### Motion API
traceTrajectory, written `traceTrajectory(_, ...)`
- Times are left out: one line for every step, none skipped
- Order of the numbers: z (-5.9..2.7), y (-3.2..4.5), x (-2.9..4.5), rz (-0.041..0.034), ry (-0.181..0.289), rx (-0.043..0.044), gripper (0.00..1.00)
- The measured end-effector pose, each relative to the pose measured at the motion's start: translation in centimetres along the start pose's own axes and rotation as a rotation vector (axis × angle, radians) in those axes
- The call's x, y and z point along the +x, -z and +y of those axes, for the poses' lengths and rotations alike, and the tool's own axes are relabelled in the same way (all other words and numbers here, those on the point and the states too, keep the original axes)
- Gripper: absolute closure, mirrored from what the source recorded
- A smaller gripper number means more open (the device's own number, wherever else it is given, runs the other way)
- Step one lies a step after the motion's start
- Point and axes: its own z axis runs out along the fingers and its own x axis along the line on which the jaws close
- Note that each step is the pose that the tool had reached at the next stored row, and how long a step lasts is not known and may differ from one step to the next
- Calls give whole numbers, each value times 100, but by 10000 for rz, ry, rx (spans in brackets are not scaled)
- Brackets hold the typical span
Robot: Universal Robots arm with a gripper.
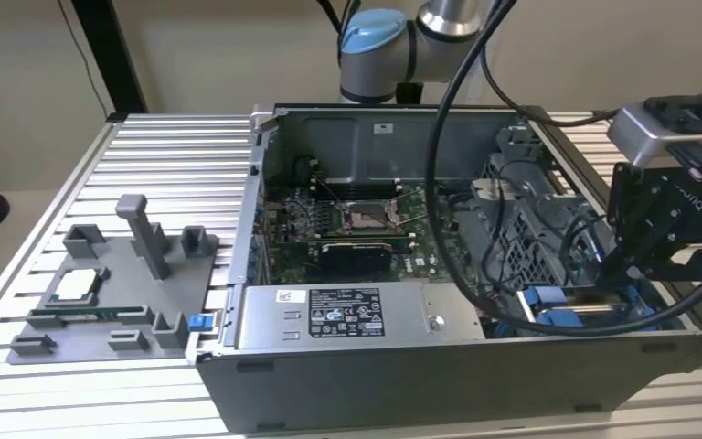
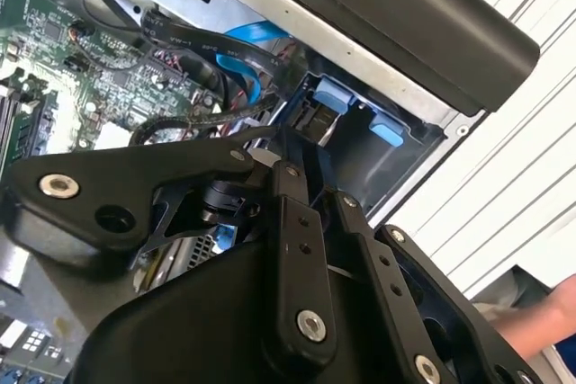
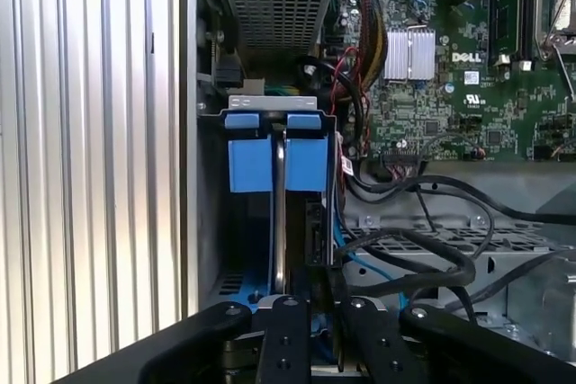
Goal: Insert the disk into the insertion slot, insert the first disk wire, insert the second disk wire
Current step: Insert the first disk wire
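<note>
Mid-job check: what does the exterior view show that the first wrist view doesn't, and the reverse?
Exterior view: the grey parts fixture on the table at the exterior view's left, and the arm's blue-capped joint above the case. First wrist view: a look straight into the insertion slot, two blue tabs side by side at its mouth. Both: the green motherboard and black cables beside the slot.

Bright even indoor light, soft shadows
</note>
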Motion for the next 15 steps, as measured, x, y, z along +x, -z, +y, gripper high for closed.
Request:
traceTrajectory(-1,-10,-3,1,0,2,100)
traceTrajectory(-1,-18,-7,-1,0,6,100)
traceTrajectory(-2,-22,-12,-1,3,10,100)
traceTrajectory(-2,-25,-20,-1,13,13,100)
traceTrajectory(-2,-28,-27,-1,42,17,100)
traceTrajectory(-2,-32,-33,2,92,24,100)
traceTrajectory(-2,-35,-36,3,139,33,100)
traceTrajectory(-3,-40,-38,4,196,46,100)
traceTrajectory(-4,-44,-39,6,252,65,100)
traceTrajectory(-4,-46,-38,7,288,86,100)
traceTrajectory(-4,-46,-38,9,292,92,100)
traceTrajectory(-4,-46,-38,10,293,92,100)
traceTrajectory(-4,-46,-38,10,292,93,100)
traceTrajectory(-4,-47,-38,8,293,93,100)
traceTrajectory(-4,-49,-38,8,292,93,100)
